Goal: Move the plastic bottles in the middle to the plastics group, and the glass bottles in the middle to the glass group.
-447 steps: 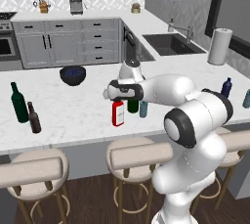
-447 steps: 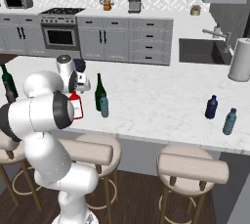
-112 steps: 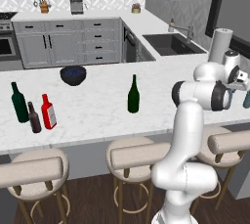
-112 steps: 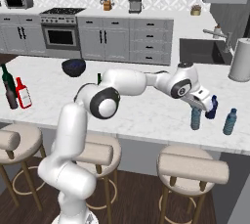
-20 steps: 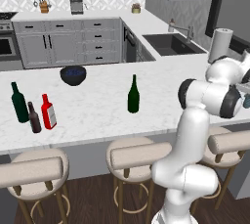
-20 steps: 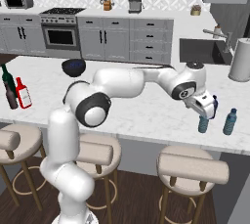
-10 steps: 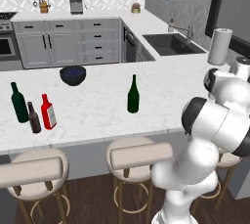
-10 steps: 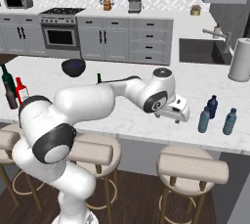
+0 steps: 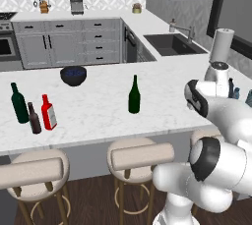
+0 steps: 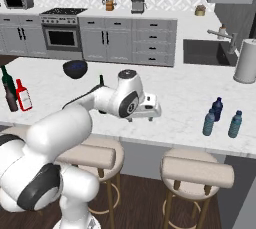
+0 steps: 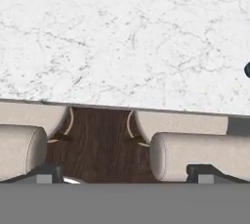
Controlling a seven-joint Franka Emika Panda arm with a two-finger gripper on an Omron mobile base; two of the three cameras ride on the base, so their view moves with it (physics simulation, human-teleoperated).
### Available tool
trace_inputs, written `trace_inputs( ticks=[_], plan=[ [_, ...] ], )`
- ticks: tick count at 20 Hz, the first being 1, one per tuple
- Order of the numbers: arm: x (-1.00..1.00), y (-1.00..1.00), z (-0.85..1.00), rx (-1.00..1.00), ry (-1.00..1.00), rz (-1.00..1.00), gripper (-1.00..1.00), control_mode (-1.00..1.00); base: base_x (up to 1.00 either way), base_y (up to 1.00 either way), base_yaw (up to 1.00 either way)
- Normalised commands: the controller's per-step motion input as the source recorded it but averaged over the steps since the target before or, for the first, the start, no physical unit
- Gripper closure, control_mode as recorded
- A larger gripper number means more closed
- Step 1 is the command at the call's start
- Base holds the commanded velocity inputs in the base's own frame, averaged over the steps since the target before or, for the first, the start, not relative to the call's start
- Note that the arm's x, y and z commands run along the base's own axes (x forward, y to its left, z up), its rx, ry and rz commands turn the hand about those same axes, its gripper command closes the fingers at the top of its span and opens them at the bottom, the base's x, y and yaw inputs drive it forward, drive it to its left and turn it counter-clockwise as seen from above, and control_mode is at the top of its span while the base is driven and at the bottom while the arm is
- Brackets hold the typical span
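The tall green wine bottle (image 9: 134, 95) stands alone mid-counter; in the right base view my arm hides all but its top (image 10: 101, 79). At the left end the red bottle (image 9: 48, 113) stands beside the dark teal-green bottle (image 9: 19, 103) and the small brown bottle (image 9: 34, 118). At the right end the pale blue bottle (image 10: 209, 122) stands next to the navy bottle (image 10: 217, 109) and the pale teal bottle (image 10: 234, 124). My gripper (image 10: 150, 110) hovers open over the counter's front edge between the wine bottle and the small bottles. Its fingertips (image 11: 46, 174) are wide apart with nothing between them.
A dark blue bowl (image 9: 74, 75) sits behind the wine bottle. A paper towel roll (image 10: 246, 60) stands at the far right by the sink (image 9: 172, 43). Bar stools (image 10: 197, 170) line the counter's near side, below the hand.
The gripper has let go of the pale blue bottle, which stays by the navy and teal bottles. It has swung left along the counter's front edge, empty.
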Motion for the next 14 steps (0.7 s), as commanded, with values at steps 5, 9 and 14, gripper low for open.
trace_inputs(
  ticks=[5,9,14],
  plan=[
    [0.07,0.67,-0.04,0.26,-0.13,0.18,-1.00,-1.00,0.00,0.00,0.00],
    [0.00,0.51,0.11,0.04,-0.01,0.06,-1.00,-1.00,0.00,0.00,0.00],
    [0.04,0.62,0.41,-0.10,0.10,0.07,-1.00,-1.00,0.00,0.00,0.00]
  ],
)
